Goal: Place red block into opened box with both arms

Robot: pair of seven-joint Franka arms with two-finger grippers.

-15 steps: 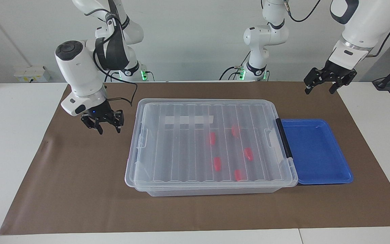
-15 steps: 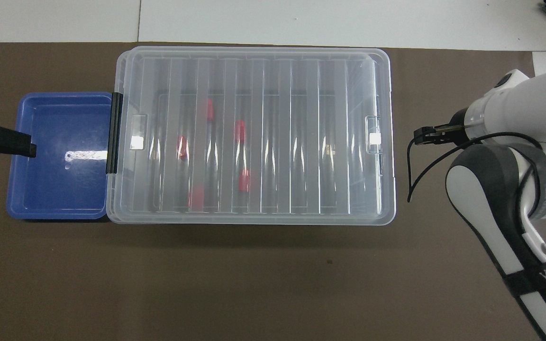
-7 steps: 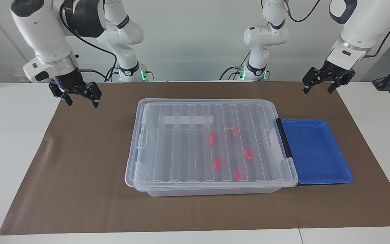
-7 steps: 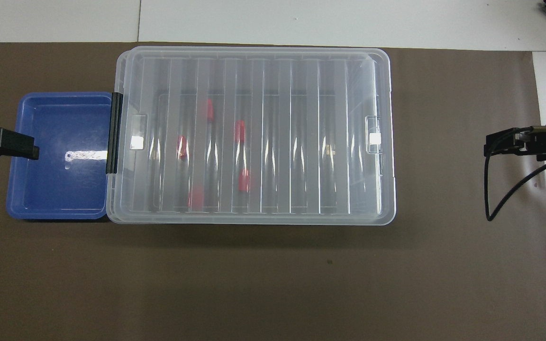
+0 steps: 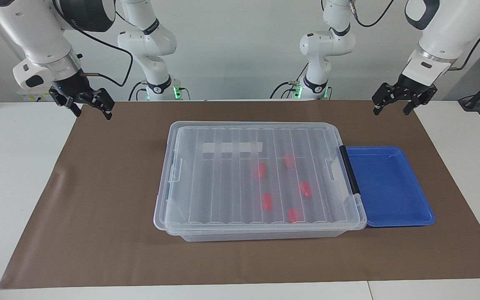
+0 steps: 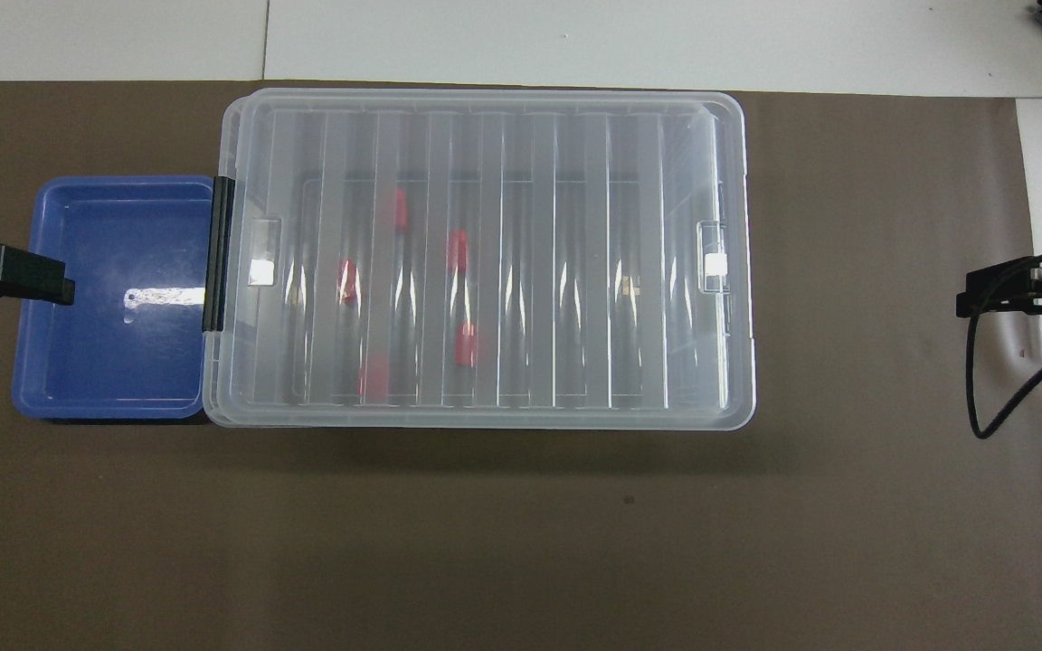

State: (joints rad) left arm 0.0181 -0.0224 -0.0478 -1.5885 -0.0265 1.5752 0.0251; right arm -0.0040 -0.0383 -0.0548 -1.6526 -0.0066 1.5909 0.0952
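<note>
Five small red plastic blocks [image 5: 268,201] lie inside the big clear plastic box [image 5: 206,227], its ribbed lid [image 5: 223,183] closed over them. The shallow blue tray [image 5: 390,187] beside it holds nothing. The right gripper [image 5: 89,107] has lifted away toward the mat's corner; the left gripper [image 5: 391,104] waits. Both hang spread wide, empty.

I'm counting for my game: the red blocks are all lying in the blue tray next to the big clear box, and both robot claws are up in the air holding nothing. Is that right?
Almost. The red blocks are not in the blue tray; they lie inside the box, under its clear lid, as the facing view shows. The tray beside it holds none. The rest stands: the left gripper and the right gripper are both up, open and holding nothing.
</note>
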